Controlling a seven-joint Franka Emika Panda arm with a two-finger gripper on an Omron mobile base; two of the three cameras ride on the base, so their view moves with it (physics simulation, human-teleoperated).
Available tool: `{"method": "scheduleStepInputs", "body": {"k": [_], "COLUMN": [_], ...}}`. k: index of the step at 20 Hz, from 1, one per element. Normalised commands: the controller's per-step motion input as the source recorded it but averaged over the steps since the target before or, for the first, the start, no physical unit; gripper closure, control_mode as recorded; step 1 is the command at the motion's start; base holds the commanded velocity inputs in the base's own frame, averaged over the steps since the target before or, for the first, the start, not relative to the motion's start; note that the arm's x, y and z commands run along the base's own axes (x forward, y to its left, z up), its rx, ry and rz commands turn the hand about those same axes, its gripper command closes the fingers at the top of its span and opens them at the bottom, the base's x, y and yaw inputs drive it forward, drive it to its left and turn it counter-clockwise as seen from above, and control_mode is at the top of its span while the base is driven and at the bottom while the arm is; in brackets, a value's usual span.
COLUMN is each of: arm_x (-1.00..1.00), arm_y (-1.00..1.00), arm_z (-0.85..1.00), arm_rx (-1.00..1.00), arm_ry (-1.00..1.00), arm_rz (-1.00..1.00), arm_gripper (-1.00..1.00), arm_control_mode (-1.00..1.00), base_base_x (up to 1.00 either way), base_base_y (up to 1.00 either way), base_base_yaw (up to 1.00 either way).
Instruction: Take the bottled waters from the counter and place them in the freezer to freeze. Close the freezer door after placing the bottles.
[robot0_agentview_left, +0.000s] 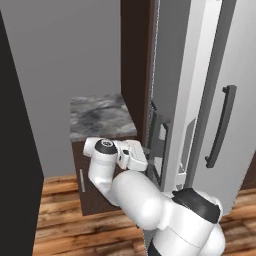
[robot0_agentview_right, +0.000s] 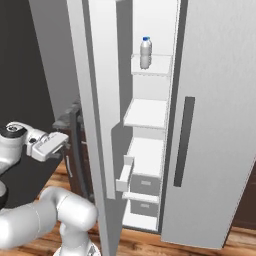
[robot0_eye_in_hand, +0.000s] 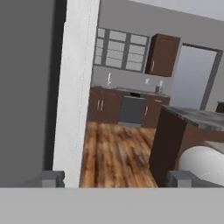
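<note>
The hand (robot0_eye_in_hand: 117, 179) has its fingers set wide with nothing held. In the hand view the white edge of the freezer door (robot0_eye_in_hand: 78, 87) runs up between the two tips, nearer the nine o'clock one. The door's grey outer face lies beyond it at nine o'clock and open kitchen floor at three. From the left base view the hand (robot0_agentview_left: 142, 152) sits against the door's outer side at dispenser height, with a small marble-topped cabinet (robot0_agentview_left: 100, 117) at its ten o'clock.

In the right base view the door stands swung open. Up at two o'clock from the hand (robot0_agentview_right: 62, 141), one blue-capped bottled water (robot0_agentview_right: 145, 52) stands upright on an upper shelf of the freezer (robot0_agentview_right: 147, 115). I cannot tell where the second bottle is.

The step looks like taking hold of the door to close it. To do it well, seat the edge fully between the fingers before pinching. Then follow the hinge's arc rather than pushing straight, keeping the elbow clear of the gap.
</note>
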Motion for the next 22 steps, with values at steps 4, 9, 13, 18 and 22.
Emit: {"method": "scheduleStepInputs", "body": {"k": [4, 9, 13, 18, 22], "arm_x": [0.05, 0.04, 0.04, 0.08, 0.27], "arm_y": [-0.43, -0.28, -0.41, -0.55, -0.7], "arm_z": [0.0, 0.0, 0.0, 0.0, 0.0], "arm_rx": [0.0, 0.0, 0.0, 0.03, 0.09], "arm_ry": [-0.01, -0.02, -0.04, 0.0, 0.02], "arm_rz": [0.0, 0.0, 0.0, 0.03, 0.08], "arm_gripper": [-1.0, -1.0, -1.0, -1.0, -1.0], "arm_control_mode": [-1.0, -1.0, -1.0, -1.0, -1.0], "base_base_x": [0.0, 0.0, 0.0, 0.0, 0.0], "base_base_y": [0.0, 0.0, 0.0, 0.0, 0.0], "base_base_yaw": [0.0, 0.0, 0.0, 0.0, 0.0]}}
